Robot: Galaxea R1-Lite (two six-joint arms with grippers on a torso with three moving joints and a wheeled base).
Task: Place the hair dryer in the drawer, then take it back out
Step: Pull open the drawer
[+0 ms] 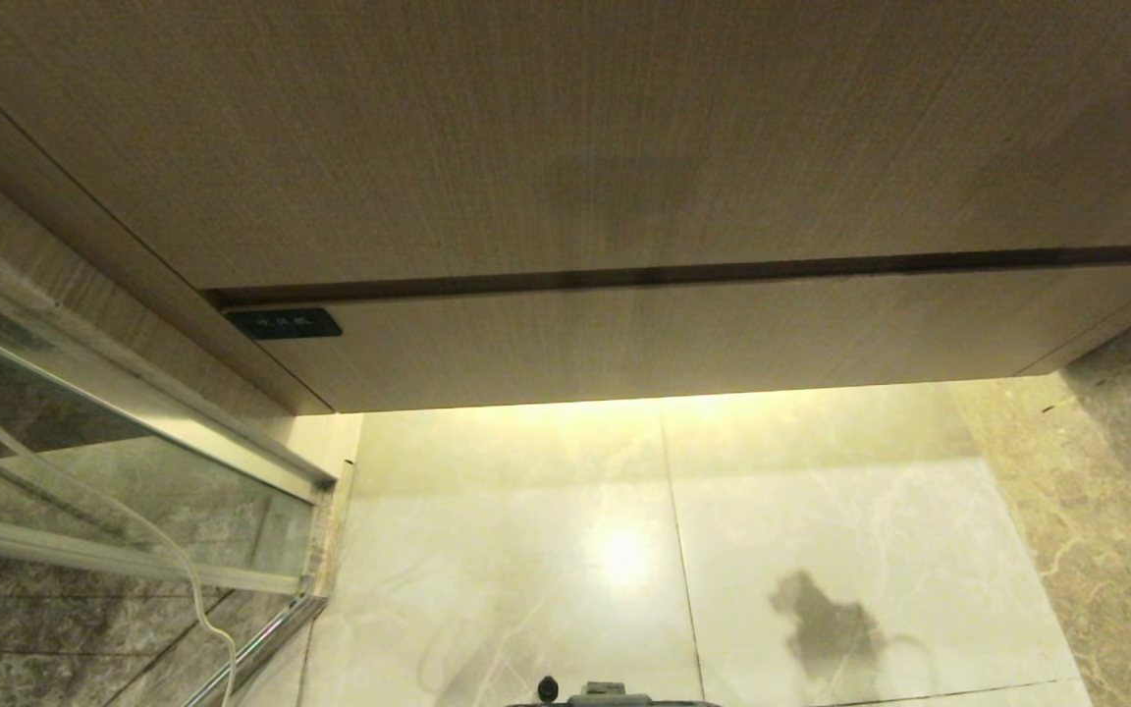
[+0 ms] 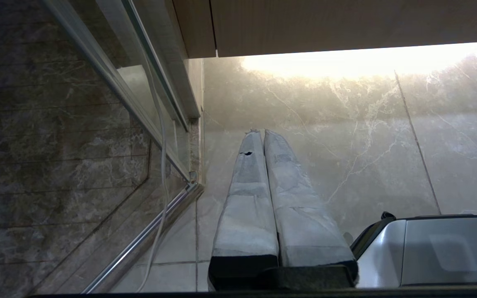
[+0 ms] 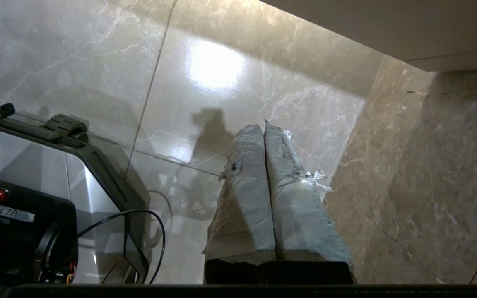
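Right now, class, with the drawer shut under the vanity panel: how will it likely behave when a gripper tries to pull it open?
The drawer shows a flat wood-grain front with no handle, so closed fingers would probably slip; the dark gap above looks like the only purchase. Being wide, it may skew if pulled from one end. Both the left gripper and right gripper are shut above the floor tiles.

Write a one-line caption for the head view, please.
Closed wood-grain drawer, dark label at its left end, below a taller panel, above lit marble floor; no arm or hair dryer visible.
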